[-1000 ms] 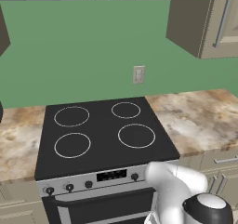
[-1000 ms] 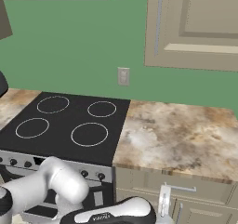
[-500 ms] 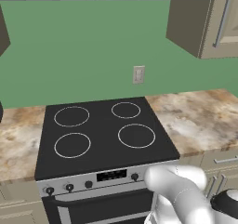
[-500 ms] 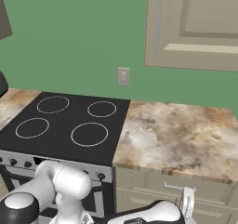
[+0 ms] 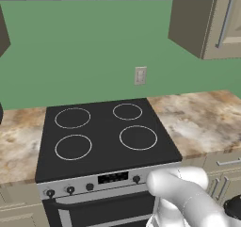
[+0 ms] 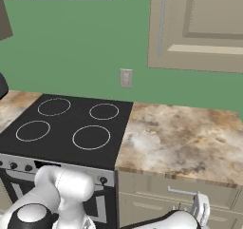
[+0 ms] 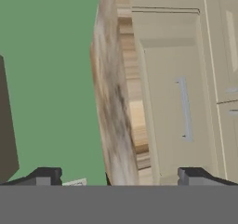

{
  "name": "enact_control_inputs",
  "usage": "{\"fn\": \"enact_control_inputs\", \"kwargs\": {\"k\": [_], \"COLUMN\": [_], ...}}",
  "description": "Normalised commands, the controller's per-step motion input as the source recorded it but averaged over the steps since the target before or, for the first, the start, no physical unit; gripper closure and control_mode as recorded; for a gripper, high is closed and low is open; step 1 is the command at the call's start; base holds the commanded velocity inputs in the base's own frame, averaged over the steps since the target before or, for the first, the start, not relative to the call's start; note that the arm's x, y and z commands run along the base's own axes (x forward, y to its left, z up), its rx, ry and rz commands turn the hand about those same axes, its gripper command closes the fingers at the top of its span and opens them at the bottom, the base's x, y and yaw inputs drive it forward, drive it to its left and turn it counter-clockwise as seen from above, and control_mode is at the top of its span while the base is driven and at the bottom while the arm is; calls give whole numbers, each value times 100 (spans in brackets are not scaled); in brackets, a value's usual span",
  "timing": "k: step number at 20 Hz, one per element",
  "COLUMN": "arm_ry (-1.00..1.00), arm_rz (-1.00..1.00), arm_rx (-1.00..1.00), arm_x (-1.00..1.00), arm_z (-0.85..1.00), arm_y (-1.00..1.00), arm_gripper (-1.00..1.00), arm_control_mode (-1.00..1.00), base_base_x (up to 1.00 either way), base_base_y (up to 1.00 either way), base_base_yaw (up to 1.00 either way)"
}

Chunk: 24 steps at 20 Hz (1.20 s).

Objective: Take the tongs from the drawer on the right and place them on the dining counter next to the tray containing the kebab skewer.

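My gripper (image 7: pixel 118 177) is open, its two dark fingertips (image 7: pixel 44 176) spread wide with nothing between them. It hangs low in front of the cabinets right of the stove, and its white body shows at the bottom of the right base view. The beige drawer (image 7: pixel 169 102) with its grey bar handle (image 7: pixel 184 108) lies just ahead of the fingers, under the marbled worktop edge (image 7: pixel 111 102). From the right base view the drawer (image 6: pixel 180 191) looks shut. The tongs are hidden. The dining counter and the tray are out of view.
A black four-ring stove (image 5: pixel 106 136) sits between marbled worktops (image 6: pixel 185 138), with a green wall and a socket (image 6: pixel 126 78) behind. Beige wall cabinets (image 6: pixel 199 26) hang above the right worktop. More cabinet fronts (image 7: pixel 223 56) lie beside the drawer.
The arm has swung down and to the right, carrying the hand along the cabinet fronts toward the drawer. The jaws have stayed wide apart.
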Motion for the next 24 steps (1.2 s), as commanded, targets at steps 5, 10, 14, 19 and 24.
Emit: {"fn": "enact_control_inputs", "kwargs": {"k": [5,10,14,19,24], "arm_ry": [0,0,0,0,0], "arm_rz": [0,0,0,0,0], "arm_rx": [1,0,0,1,5], "arm_x": [33,35,28,33,40], "arm_z": [-1,-19,-41,-34,-33], "arm_y": [0,0,0,0,0], "arm_gripper": [-100,-100,-100,-100,-100], "arm_control_mode": [-100,-100,-100,-100,-100], "base_base_x": [0,0,0,0,0], "base_base_y": [0,0,0,0,0], "base_base_yaw": [0,0,0,0,0]}}
